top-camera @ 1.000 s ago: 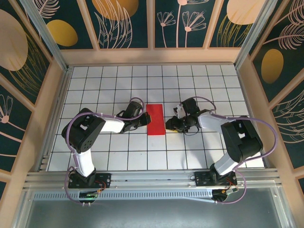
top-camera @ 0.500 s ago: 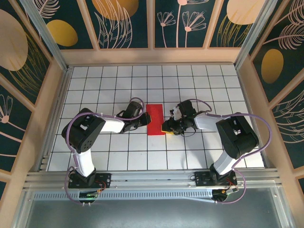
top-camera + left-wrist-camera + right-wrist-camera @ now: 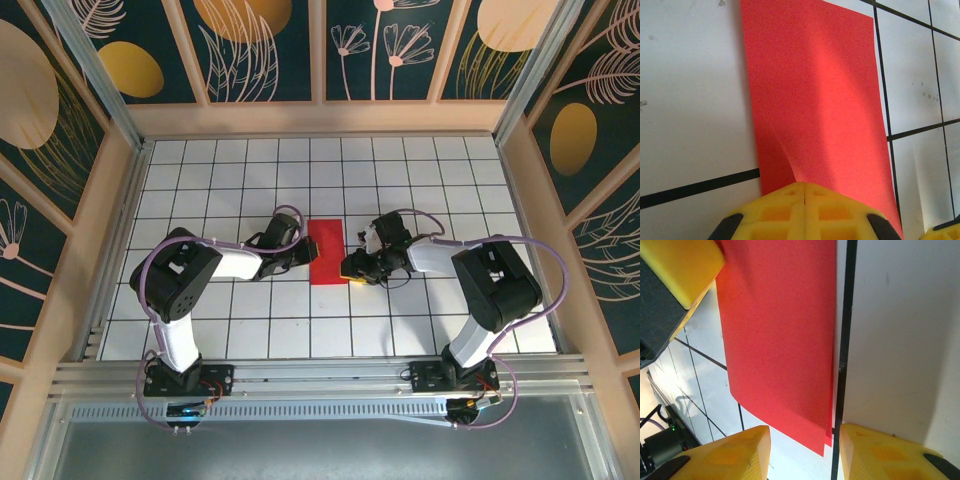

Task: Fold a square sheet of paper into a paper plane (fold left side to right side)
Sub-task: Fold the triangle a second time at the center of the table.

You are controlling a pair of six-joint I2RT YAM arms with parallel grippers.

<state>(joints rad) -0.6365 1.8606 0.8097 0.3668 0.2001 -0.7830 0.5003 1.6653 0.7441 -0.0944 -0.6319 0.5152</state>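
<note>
The square sheet of paper [image 3: 327, 250] lies folded into a narrow bright red rectangle at the middle of the table. My left gripper [image 3: 303, 257] is shut, its yellow tips [image 3: 805, 186] resting on the paper's [image 3: 815, 90] left edge, where the top layer lifts a little. My right gripper [image 3: 350, 270] stands open at the sheet's near right corner. In the right wrist view that corner [image 3: 822, 440] lies between the two yellow fingers [image 3: 740, 452], touching neither, and the two layers are slightly offset there.
The white gridded table [image 3: 420, 170] is walled by a wooden frame [image 3: 130, 200] on three sides, with a metal rail [image 3: 320, 375] along the near edge. The left gripper's finger [image 3: 680, 265] shows across the paper in the right wrist view.
My right gripper has moved left to the paper's near right corner, with its jaws a touch wider. The left gripper and the paper have stayed put.
</note>
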